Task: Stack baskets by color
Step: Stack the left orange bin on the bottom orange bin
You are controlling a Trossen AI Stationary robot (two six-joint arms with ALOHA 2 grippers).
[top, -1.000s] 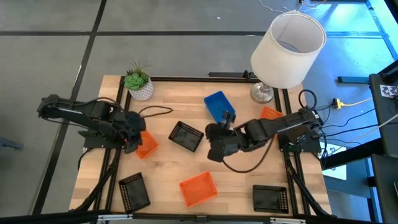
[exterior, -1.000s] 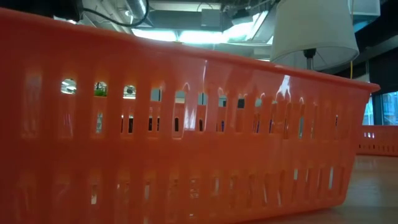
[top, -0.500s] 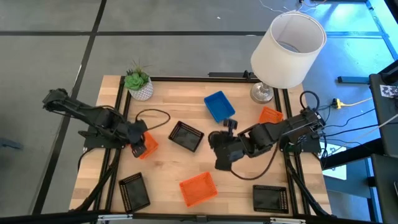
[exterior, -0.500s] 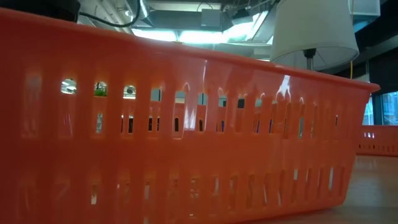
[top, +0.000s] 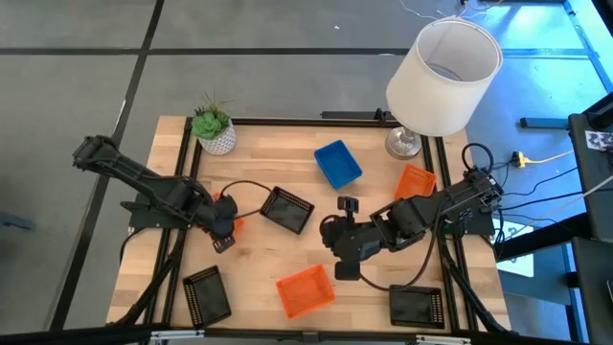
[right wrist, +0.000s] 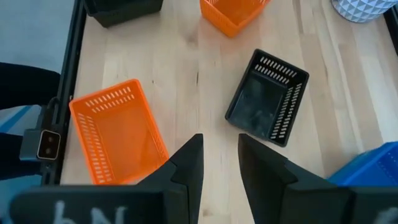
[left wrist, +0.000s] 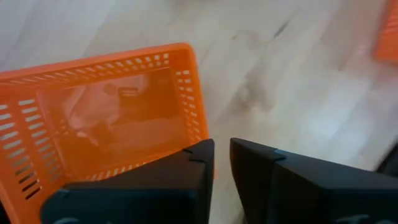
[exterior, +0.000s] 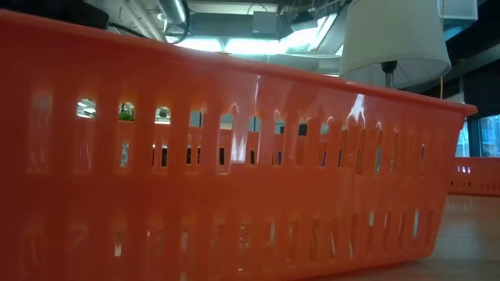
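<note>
Your left gripper, at the high view's left-centre, hovers above the orange basket with fingers narrowly parted and not yet pinching, so lower it and close squarely before lifting; your right gripper hovers slightly open and empty above centre.

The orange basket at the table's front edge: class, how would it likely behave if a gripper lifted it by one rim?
The orange basket looks thin, slotted plastic, so probably light. Its wall may flex under a pinch. Lifted by one rim, it would likely hang tilted.
</note>
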